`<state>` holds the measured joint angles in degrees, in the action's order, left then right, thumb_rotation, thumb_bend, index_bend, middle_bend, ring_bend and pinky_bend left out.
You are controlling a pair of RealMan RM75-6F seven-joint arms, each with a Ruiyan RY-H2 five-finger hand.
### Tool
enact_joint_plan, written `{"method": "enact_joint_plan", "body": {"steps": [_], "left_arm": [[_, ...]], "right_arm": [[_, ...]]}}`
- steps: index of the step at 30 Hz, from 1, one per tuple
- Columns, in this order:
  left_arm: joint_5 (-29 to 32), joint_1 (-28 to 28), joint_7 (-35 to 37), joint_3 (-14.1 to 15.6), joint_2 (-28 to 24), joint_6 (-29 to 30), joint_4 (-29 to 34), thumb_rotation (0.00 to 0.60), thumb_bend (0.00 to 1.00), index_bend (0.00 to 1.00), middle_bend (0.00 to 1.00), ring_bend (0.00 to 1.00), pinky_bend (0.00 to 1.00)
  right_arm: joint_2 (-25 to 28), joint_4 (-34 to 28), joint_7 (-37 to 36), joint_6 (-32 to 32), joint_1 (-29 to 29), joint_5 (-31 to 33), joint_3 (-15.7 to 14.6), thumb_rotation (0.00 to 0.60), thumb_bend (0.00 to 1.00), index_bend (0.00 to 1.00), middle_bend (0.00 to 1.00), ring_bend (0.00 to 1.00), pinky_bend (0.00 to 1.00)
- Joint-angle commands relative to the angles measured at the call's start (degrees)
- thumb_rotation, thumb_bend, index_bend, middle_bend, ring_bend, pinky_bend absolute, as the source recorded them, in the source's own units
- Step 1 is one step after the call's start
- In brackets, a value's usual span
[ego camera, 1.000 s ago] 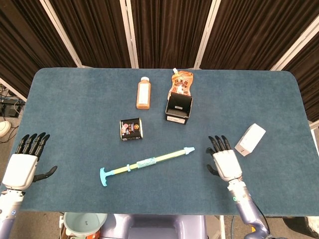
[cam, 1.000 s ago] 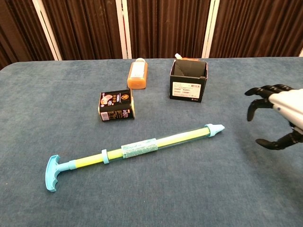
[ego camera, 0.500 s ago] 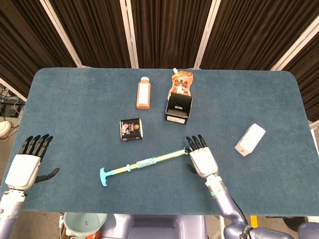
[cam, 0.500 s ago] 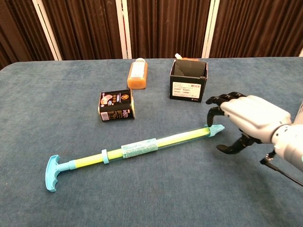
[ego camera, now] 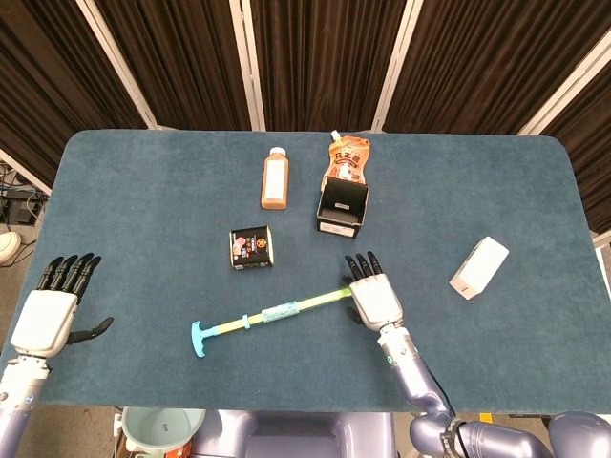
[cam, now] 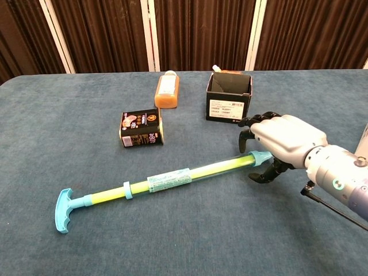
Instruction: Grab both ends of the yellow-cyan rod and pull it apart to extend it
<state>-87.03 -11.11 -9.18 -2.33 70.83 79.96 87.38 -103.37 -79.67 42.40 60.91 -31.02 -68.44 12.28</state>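
The yellow-cyan rod (ego camera: 277, 312) lies slanted on the blue table (ego camera: 143, 210), its cyan T-handle (cam: 62, 210) at the near left and its cyan tip at the right. My right hand (cam: 282, 144) hovers over that tip, fingers arched above it and thumb on the near side, not closed around it. In the head view the right hand (ego camera: 375, 298) hides the tip. My left hand (ego camera: 48, 315) hovers by the table's left front corner, fingers spread, holding nothing, far from the T-handle. The chest view does not show it.
Behind the rod stand a black can (ego camera: 250, 247), an orange bottle (ego camera: 275, 177), an open black box (ego camera: 343, 208) and an orange pouch (ego camera: 348, 157). A white box (ego camera: 479, 267) lies to the right of my right hand.
My right hand has moved left from beside the white box to the rod's cyan tip and now covers it. The rod and the left hand have barely moved.
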Motion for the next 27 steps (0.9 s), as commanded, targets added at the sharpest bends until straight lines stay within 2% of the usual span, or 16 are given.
{"method": "enact_joint_plan", "body": {"steps": [1, 4, 9, 11, 19, 23, 27], "left_arm": [[0.4, -0.3, 0.1, -0.1, 0.0, -0.6, -0.1, 0.600, 0.18, 0.00, 0.05, 0.05, 0.07], [0.8, -0.6, 0.2, -0.3, 0.0, -1.0, -0.2, 0.600, 0.18, 0.00, 0.05, 0.05, 0.07], [1.1, -0.7, 0.0, -0.3, 0.1, -1.3, -0.2, 0.600, 0.18, 0.00, 0.06, 0.05, 0.07], [1.0, -0.7, -0.2, -0.2, 0.1, -1.3, -0.2, 0.600, 0.18, 0.00, 0.06, 0.05, 0.07], [0.7, -1.0, -0.6, 0.0, 0.4, -1.4, -0.3, 0.600, 0.18, 0.03, 0.06, 0.05, 0.07], [-1.7, -1.8, 0.3, 0.1, 2.0, -0.7, -2.1, 0.600, 0.17, 0.12, 0.06, 0.05, 0.07], [-5.0, -3.0, 2.7, 0.1, 6.0, 0.9, -6.5, 0.600, 0.17, 0.27, 0.08, 0.05, 0.14]], "right_arm": [[-0.6, 1.2, -0.5, -0.5, -0.6, 0.6, 0.0, 0.600, 0.33, 0.36, 0.11, 0.09, 0.06], [-0.9, 2.5, -1.6, -1.0, -1.1, 0.9, 0.0, 0.600, 0.33, 0.41, 0.12, 0.09, 0.07], [-1.1, 3.6, -3.1, -0.9, -1.6, 0.8, 0.1, 0.600, 0.34, 0.58, 0.14, 0.10, 0.06], [-1.1, 3.7, -3.5, -0.3, -1.6, 0.3, -0.1, 0.600, 0.34, 0.61, 0.15, 0.10, 0.06], [-0.8, 3.5, -3.4, 0.8, -1.4, 0.2, -1.1, 0.600, 0.34, 0.67, 0.16, 0.11, 0.06], [-0.7, 3.3, -3.5, 1.2, -1.3, 0.3, -1.6, 0.600, 0.34, 0.72, 0.18, 0.12, 0.07], [-0.5, 2.9, -3.3, 1.9, -1.1, 0.2, -2.0, 0.600, 0.35, 0.74, 0.20, 0.14, 0.09]]}}
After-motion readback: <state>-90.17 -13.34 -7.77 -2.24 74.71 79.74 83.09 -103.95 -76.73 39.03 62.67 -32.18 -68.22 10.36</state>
